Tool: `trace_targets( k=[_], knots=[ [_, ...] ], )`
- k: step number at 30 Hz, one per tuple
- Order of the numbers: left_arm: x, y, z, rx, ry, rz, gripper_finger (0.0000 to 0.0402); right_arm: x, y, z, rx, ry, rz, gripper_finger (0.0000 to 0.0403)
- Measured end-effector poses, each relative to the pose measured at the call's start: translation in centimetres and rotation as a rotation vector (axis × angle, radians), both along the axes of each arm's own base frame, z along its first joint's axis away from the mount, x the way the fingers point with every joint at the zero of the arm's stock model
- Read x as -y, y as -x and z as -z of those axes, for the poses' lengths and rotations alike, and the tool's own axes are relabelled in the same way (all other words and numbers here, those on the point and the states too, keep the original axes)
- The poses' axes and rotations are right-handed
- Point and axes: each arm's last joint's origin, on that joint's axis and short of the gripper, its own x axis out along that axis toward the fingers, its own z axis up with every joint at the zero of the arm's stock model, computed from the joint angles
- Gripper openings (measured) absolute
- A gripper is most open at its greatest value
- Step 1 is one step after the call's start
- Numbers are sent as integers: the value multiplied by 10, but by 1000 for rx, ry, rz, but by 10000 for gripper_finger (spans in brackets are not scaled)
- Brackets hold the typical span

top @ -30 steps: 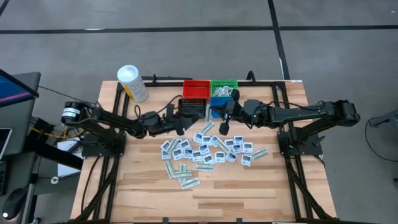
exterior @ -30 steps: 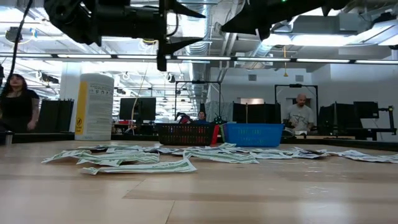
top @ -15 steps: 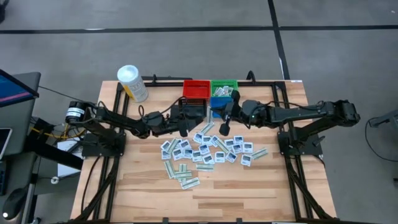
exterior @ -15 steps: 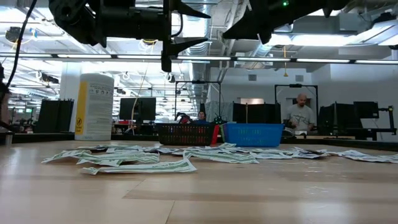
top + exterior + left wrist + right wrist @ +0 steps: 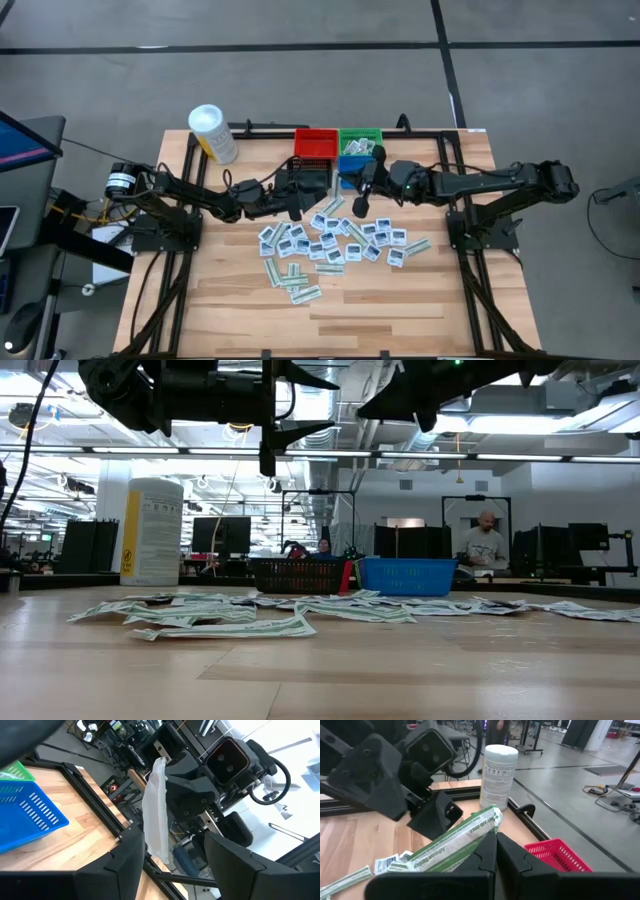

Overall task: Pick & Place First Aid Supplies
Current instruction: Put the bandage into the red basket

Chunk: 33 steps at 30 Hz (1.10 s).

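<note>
At the table's [image 5: 400, 300] far left corner the tub [image 5: 212, 130] is standing idle. Just right of it, the left gripper [image 5: 297, 192] is hanging above the near edge of the black bin [image 5: 312, 176]; over the last second it has been sliding a little rightward toward that bin. Its jaws are standing spread with nothing between them. Nearer the front edge, the loose packets [image 5: 335, 240] are lying scattered across the middle of the table, apart from both arms. Further right, the right gripper [image 5: 496, 837] is hovering off the table beside the blue bin [image 5: 345, 179], hardly shifting. Its jaws are pressing together on one end of a green-white strip [image 5: 455, 842], which is sticking out from them. The green bin [image 5: 360, 143] behind is already holding some packets. Judging from this, the strip is awaiting delivery or a hand-over as the empty left gripper is closing in, and most of the supplies are still waiting to be sorted.
</note>
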Motion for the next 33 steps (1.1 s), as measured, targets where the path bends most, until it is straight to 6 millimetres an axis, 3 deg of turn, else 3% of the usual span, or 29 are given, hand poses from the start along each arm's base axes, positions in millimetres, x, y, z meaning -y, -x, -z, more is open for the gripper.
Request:
trace_targets(
  k=[18,26,33],
  knots=[
    [2,0,0,-2,0,2,208,-4,-2,-4,56,-7,-11,0],
    [2,0,2,-16,-1,4,208,-4,-28,14,-23,-6,-5,0],
    [3,0,5,-53,2,8,208,-12,-48,3,-38,45,-46,0]
  ],
)
